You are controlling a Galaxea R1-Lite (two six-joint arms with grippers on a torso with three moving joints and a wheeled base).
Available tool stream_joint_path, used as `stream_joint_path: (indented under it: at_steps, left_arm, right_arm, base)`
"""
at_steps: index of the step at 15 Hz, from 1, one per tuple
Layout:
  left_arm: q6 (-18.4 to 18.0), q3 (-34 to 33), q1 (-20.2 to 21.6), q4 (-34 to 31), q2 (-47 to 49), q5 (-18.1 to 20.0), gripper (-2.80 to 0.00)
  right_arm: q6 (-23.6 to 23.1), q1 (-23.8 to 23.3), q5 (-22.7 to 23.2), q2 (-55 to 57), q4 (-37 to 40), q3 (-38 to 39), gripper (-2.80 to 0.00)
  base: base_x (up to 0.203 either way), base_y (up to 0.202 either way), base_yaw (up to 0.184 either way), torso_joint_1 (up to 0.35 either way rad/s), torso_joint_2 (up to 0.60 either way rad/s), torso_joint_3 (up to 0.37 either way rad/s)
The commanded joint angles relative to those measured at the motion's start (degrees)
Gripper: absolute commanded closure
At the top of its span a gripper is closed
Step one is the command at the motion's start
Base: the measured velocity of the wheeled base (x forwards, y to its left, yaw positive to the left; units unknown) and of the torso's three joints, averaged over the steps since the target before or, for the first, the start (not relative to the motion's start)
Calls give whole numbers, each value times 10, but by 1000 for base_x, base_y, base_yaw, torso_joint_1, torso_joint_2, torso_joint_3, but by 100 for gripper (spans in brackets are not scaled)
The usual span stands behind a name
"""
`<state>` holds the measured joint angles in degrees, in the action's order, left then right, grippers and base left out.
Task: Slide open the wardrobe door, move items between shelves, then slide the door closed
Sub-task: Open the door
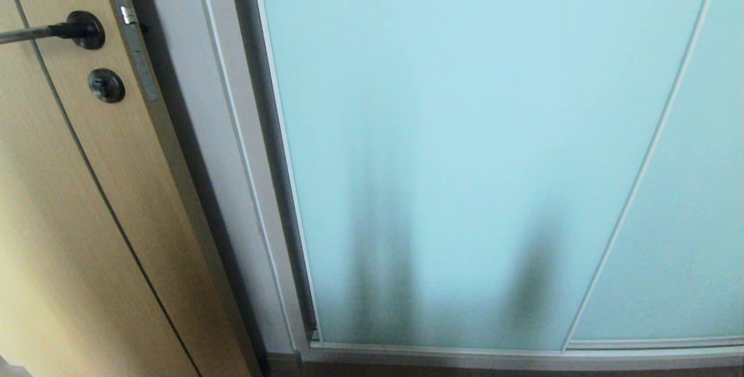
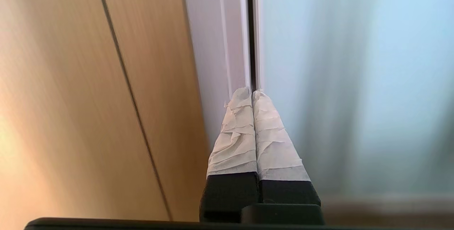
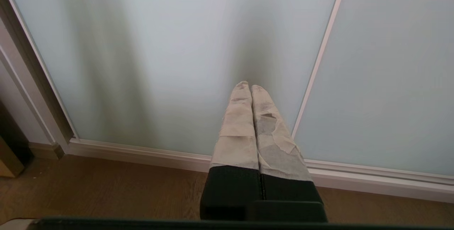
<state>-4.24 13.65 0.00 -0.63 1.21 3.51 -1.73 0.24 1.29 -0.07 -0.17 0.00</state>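
Fully closed, frosted blue-green sliding wardrobe door, thin pale frame against white jamb; both grippers pinched together, empty.

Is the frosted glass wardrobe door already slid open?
No, the frosted glass door sits shut against the white frame, with only blurred dark shapes showing behind it.

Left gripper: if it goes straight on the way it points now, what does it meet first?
Probably the dark gap where the sliding wardrobe door meets the white wardrobe frame. The left gripper, shut, points right at that seam, so it would likely strike the door's thin metal edge or the frame; depth is unclear.
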Motion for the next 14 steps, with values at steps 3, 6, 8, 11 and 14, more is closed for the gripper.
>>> stream_joint_path:
  at_steps: [3, 6, 8, 11, 14]
  left_arm:
    - [17, 130, 0, 63, 199, 2, 0]
    - [24, 189, 0, 205, 371, -7, 0]
    - [25, 226, 0, 316, 497, -23, 0]
    - [22, 274, 0, 442, 659, -45, 0]
    - [20, 306, 0, 530, 790, -58, 0]
  right_arm:
    - [0, 0, 0, -1, -1, 0, 0]
    - [0, 0, 0, -1, 0, 0, 0]
    - [0, 0, 0, -1, 0, 0, 0]
    - [0, 0, 0, -1, 0, 0, 0]
    - [0, 0, 0, -1, 0, 0, 0]
  base:
    - [0, 0, 0, 0, 0, 0]
    - [0, 0, 0, 0, 0, 0]
    - [0, 0, 0, 0, 0, 0]
    - [0, 0, 0, 0, 0, 0]
    - [0, 0, 0, 0, 0, 0]
